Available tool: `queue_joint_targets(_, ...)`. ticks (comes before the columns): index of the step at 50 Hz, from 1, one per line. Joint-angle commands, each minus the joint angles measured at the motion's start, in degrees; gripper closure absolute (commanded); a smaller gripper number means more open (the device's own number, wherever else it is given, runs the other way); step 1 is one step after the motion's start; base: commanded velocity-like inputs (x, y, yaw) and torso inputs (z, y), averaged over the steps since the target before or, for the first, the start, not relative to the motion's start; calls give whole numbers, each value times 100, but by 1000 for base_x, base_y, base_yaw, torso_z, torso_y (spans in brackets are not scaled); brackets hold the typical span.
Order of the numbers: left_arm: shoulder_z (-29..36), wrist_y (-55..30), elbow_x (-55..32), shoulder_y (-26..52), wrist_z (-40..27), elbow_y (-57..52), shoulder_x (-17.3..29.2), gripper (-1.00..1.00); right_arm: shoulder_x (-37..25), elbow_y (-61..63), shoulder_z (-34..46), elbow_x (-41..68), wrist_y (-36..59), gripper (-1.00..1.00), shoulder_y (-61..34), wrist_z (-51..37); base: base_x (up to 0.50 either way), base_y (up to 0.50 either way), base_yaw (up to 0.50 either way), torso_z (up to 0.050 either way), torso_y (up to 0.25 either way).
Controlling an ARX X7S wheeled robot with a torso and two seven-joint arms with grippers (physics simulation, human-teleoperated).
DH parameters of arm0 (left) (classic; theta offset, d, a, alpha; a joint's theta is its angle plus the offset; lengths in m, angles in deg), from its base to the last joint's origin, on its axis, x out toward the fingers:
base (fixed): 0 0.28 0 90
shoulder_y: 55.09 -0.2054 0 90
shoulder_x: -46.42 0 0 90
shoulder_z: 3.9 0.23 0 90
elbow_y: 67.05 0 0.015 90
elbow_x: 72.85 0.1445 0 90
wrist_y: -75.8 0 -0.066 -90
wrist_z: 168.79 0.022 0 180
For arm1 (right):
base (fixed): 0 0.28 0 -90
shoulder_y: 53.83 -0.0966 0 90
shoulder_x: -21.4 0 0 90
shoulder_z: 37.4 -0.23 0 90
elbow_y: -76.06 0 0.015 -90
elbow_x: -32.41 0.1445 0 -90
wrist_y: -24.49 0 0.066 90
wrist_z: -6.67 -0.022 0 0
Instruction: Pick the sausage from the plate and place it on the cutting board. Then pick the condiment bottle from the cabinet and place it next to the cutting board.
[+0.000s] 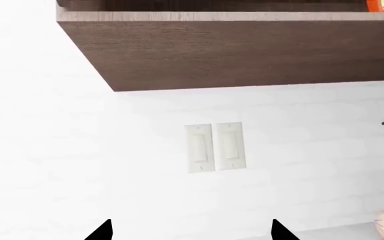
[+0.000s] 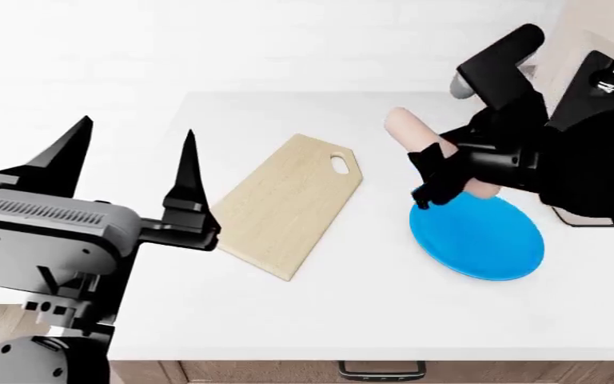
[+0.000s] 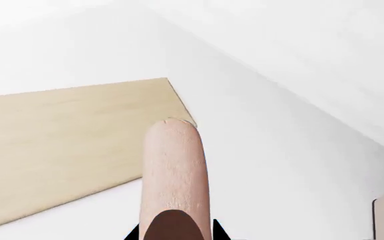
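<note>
White counter (image 2: 285,320) w/ drawer handle (image 2: 382,370), white tiled wall (image 1: 78,150), dbl switch plate (image 1: 215,147), dark wood cabinet (image 1: 245,55).

Pale wooden cutting board (image 2: 285,204) with faint grain; smooth, matt pink sausage (image 2: 419,140); glossy blue plate (image 2: 478,237) (at its five o'clock); dark woodgrain cabinet (image 1: 245,52); matt white countertop (image 2: 318,308).

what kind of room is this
Most likely a kitchen: a white counter holding a cutting board and blue plate, with a wood wall cabinet above.
</note>
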Motion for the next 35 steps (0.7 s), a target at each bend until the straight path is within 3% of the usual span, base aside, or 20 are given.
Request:
queue_joint_targets(1, -71, 42, -64, -20, -13, -12, 32, -100, 739, 5, 162, -246, -244, 100, -95, -173, 0, 0, 0, 0, 0)
queue_joint_targets(14, -259, -4, -268, -20, -48, -76, 74, -100, 1884, -1372, 540, -934, -1140, 100, -242, 264, 0, 0, 0, 0, 0)
queue_joint_targets(35, -571, -175, -676, -3, -196, -317, 158, -100, 4055, -5186, 1078, -2046, -3263, 100, -389, 1220, 0, 0, 0, 0, 0)
